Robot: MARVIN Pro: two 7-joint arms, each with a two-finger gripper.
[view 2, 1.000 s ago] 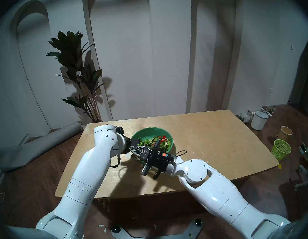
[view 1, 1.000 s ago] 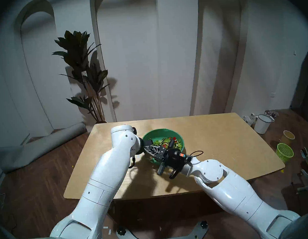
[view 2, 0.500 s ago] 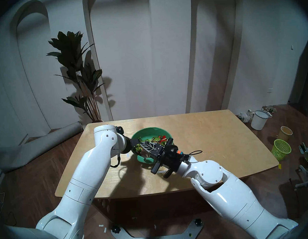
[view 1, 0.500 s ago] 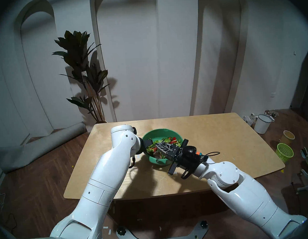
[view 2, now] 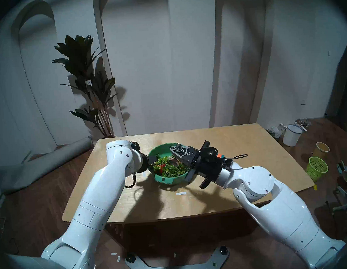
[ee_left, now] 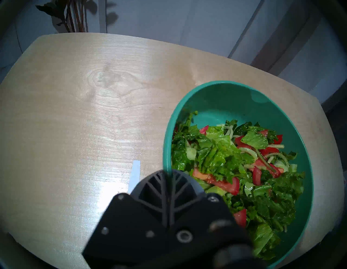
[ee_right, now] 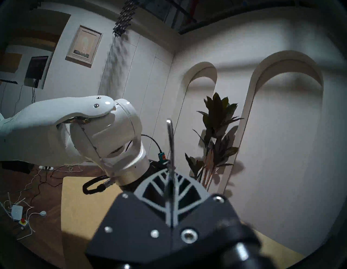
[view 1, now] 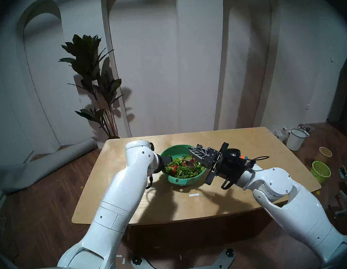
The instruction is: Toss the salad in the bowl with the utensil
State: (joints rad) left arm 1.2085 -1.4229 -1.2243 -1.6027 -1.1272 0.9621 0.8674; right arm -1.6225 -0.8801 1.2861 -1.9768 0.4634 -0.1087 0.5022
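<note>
One spoon (ee_right: 170, 148) (handle upright), right pincer (ee_right: 170, 180) clamped

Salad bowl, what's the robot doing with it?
The robot is tossing the salad. Its left tool is pinched on the rim of the green bowl, which sits on the wooden table. Its right tool is shut on a shiny spoon and is over the bowl's right side. The spoon's round end is down by the leaves.
</note>
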